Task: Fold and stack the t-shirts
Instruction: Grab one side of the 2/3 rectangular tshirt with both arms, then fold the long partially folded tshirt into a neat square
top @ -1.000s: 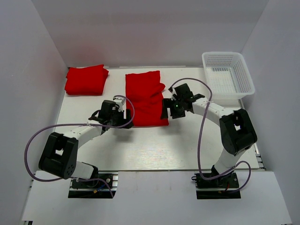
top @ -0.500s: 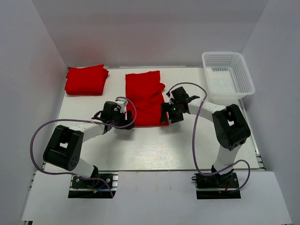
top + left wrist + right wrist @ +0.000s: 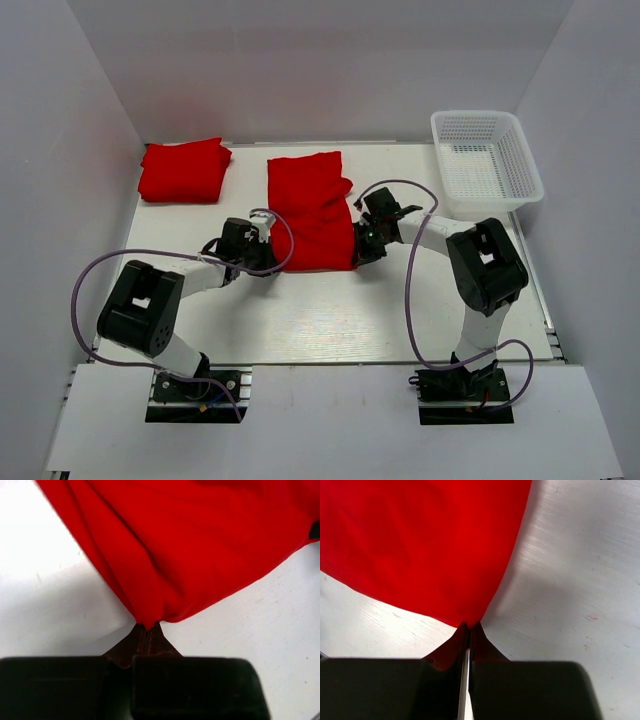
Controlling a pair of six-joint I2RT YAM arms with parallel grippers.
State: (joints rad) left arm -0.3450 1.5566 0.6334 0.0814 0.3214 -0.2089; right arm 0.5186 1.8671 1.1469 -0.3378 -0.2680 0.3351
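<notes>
Two bright red shirts lie on the white table [image 3: 330, 320]. The far-left t-shirt [image 3: 183, 170] sits as a compact folded bundle near the table's far left corner, well apart from both arms. The middle t-shirt [image 3: 308, 205] lies as a long rectangle near the table's centre, its long side running from far to near, with a small bulge of cloth on its right edge. The left tool [image 3: 276, 260] is pinched together on the near left corner of the middle t-shirt. The left wrist view shows its dark tips pressed tight, with the red cloth gathered into a point between them. The right tool [image 3: 358, 252] is likewise clamped on the near right corner of the same shirt. In the right wrist view the cloth narrows to a point right where the tips meet. Both arms reach low across the table toward that near edge. A white mesh basket [image 3: 487, 160] stands at the far right corner, apart from both shirts.
</notes>
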